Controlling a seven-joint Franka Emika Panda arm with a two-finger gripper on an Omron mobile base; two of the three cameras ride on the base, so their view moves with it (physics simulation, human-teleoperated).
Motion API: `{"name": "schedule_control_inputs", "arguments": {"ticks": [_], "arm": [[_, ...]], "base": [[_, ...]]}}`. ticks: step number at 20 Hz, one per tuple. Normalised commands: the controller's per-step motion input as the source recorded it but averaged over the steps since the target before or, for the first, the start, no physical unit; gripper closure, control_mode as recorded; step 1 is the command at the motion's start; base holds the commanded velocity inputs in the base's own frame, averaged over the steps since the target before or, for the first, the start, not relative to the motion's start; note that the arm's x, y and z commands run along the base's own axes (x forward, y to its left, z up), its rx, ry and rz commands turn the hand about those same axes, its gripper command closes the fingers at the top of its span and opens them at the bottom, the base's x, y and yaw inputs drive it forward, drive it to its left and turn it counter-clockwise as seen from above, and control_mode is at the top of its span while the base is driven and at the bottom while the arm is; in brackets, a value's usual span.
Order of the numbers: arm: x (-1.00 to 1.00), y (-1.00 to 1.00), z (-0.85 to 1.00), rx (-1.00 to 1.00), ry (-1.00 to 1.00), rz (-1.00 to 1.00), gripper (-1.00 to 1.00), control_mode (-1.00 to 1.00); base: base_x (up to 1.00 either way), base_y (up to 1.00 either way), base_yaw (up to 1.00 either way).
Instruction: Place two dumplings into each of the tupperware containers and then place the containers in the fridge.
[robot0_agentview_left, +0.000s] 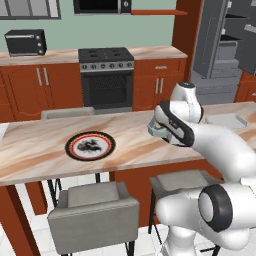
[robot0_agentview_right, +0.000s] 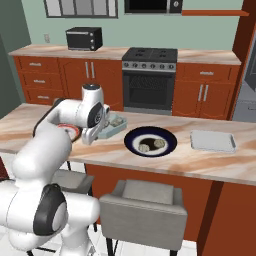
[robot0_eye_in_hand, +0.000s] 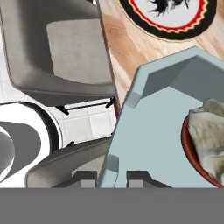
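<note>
Illumination is even and moderately bright in all three views, flat and diffuse, with no single source evident. Shadows are soft: faint shading lies under the pale marbled wooden counter (robot0_agentview_left: 45, 150) and beneath the grey padded stools (robot0_agentview_left: 95, 212). The glossy white robot arm (robot0_agentview_right: 45, 150) carries gentle shading gradients and no hard glare. Rendering is sharp throughout, free of motion blur and defocus; edges show slight jagged aliasing. In the hand view the close pale blue rectangular tub (robot0_eye_in_hand: 148, 140) appears large with flat, faceted shading. No edge distortion is apparent.
</note>
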Motion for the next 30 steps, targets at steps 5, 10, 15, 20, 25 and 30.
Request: {"name": "schedule_control_inputs", "arguments": {"ticks": [5,10,15,20,25,30], "arm": [[-0.68,0.00,0.38,-0.01,0.00,0.15,1.00,-1.00],[-0.37,0.00,0.23,0.00,0.02,0.17,1.00,-1.00],[-0.81,0.00,0.44,0.00,0.00,0.24,1.00,-1.00],[-0.44,0.01,0.35,-0.01,0.01,0.24,1.00,-1.00],[-0.47,0.08,0.38,-0.02,-0.01,0.19,1.00,-1.00],[-0.44,-0.21,0.46,0.00,-0.01,-0.01,1.00,-1.00]], "base": [[0.00,0.00,0.00],[0.00,0.00,0.00],[0.00,0.00,0.00],[0.00,0.00,0.00],[0.00,0.00,0.00],[0.00,0.00,0.00]]}}
